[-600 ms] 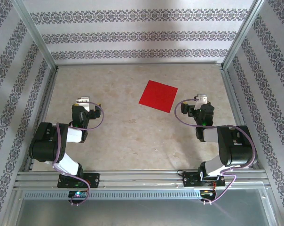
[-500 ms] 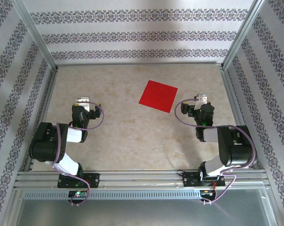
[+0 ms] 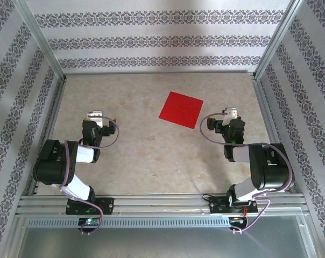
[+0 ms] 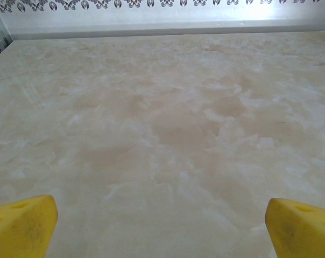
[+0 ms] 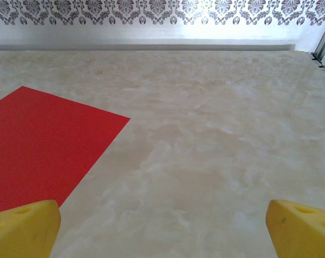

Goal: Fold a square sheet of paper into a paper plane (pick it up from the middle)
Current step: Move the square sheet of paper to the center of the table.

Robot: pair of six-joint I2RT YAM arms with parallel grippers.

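The square sheet of paper (image 3: 181, 109) lies flat on the beige table, bright red and unfolded, a little right of centre toward the back. In the right wrist view the sheet (image 5: 39, 150) spreads over the left side, ahead of the yellow fingertips (image 5: 25, 226). My right gripper (image 3: 230, 115) stands open just right of the sheet, apart from it, with nothing between its fingers. My left gripper (image 3: 96, 116) is open too, well to the left of the paper. Its yellow fingertips (image 4: 22, 223) frame bare tabletop.
Patterned walls with aluminium posts close in the table (image 3: 141, 150) on the left, back and right. A metal rail (image 3: 162, 201) carries both arm bases at the near edge. Purple cables loop beside each wrist.
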